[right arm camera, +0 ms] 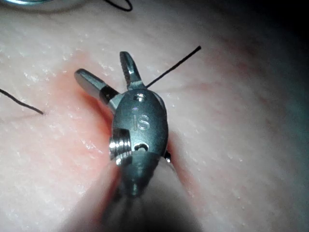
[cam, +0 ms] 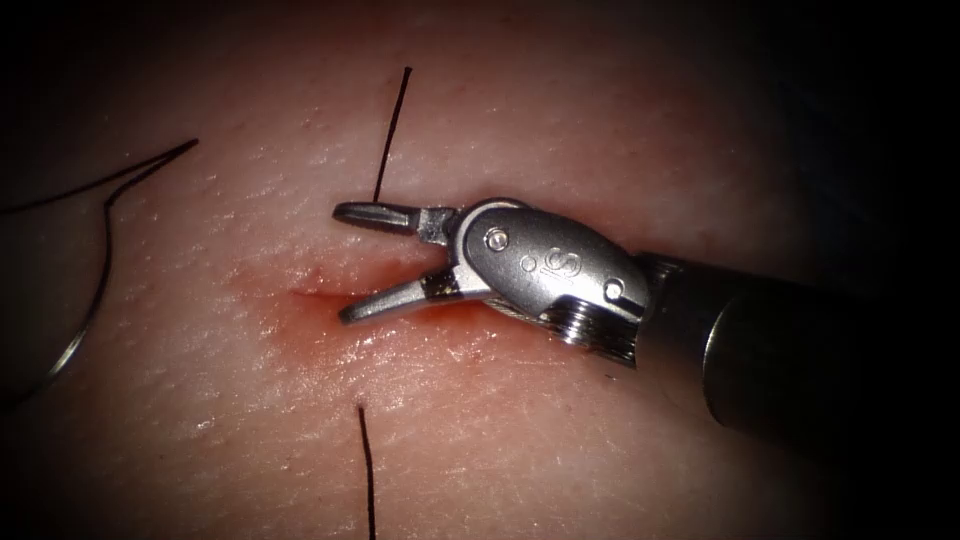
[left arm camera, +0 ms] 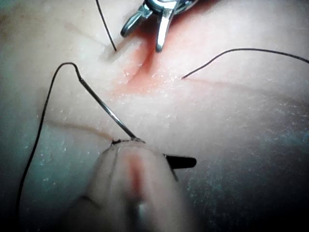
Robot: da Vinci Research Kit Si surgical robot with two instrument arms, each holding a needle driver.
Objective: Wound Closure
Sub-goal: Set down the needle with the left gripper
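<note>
Tissue (cam: 560, 100), cut (cam: 310, 293) rimmed with red fluid (cam: 300, 330). Right claw (cam: 345, 264) spread wide over the cut, holding nothing. Left claw (left arm camera: 140, 145) pinches the needle (left arm camera: 108, 111) at one end, well left of the cut, out of tissue. Thread (cam: 60, 195) trails off it; cut ends (cam: 392, 135) flank the wound.

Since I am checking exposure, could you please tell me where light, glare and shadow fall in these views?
Endoscope view: light pools on the tissue, edges dark; glare on the open, empty right end effector and fluid. Right wrist view: its shadow crosses the tissue. Left wrist view: uneven light, darker toward the bottom; the needle, left of the cut, outside tissue, meets the left end effector, grip unclear.
</note>
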